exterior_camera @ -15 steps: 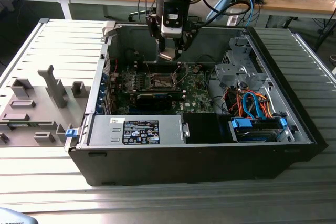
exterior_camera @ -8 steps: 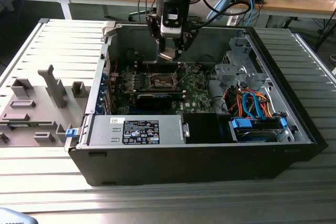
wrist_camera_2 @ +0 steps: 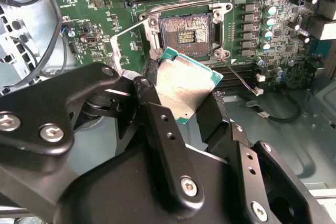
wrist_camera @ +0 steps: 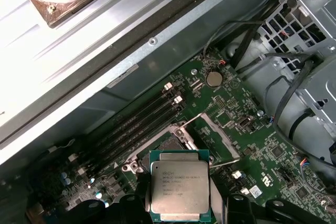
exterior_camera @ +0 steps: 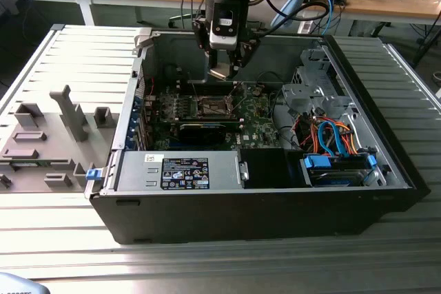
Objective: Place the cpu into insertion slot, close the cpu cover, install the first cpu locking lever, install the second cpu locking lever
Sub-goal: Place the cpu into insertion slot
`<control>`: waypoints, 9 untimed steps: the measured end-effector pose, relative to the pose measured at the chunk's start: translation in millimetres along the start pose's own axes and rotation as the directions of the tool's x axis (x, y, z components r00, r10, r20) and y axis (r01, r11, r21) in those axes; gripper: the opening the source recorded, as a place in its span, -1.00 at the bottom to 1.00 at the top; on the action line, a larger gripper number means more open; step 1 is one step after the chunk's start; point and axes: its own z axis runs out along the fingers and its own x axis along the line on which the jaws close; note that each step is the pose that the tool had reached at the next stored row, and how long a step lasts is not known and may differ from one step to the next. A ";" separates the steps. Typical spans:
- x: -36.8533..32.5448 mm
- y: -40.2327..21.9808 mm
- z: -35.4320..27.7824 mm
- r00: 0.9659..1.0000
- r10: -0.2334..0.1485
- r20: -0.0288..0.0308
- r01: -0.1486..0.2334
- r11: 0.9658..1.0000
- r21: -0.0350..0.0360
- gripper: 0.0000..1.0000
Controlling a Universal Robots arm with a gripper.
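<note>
I observe the gripper (exterior_camera: 224, 68) inside the open computer case (exterior_camera: 275, 204), positioned over the green circuit board (wrist_camera_2: 84, 3). Its fingers (wrist_camera_2: 153, 85) are clenched on the cpu (wrist_camera_2: 186, 77), gripping it by two opposite edges with the pale metal top facing the wrist cameras. In the first wrist view the cpu (wrist_camera: 180, 184) sits squarely between the black fingers. The chip is held clear of the board and is not seated. The insertion slot (wrist_camera_2: 185, 35) lies just beyond the chip and apart from it, its contact field exposed and unoccupied. The cpu cover (wrist_camera: 216, 132) stands raised at one side of the slot, not closed. Long black memory connectors (wrist_camera: 131, 124) run alongside the slot.
</note>
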 end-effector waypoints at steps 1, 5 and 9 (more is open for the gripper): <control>0.0 0.0 0.0 1.000 0.002 0.000 -0.002 1.000 0.000 0.08; 0.0 0.0 0.1 1.000 0.008 0.001 -0.008 1.000 0.000 0.08; 0.0 0.0 0.2 1.000 0.015 0.001 -0.015 1.000 0.000 0.08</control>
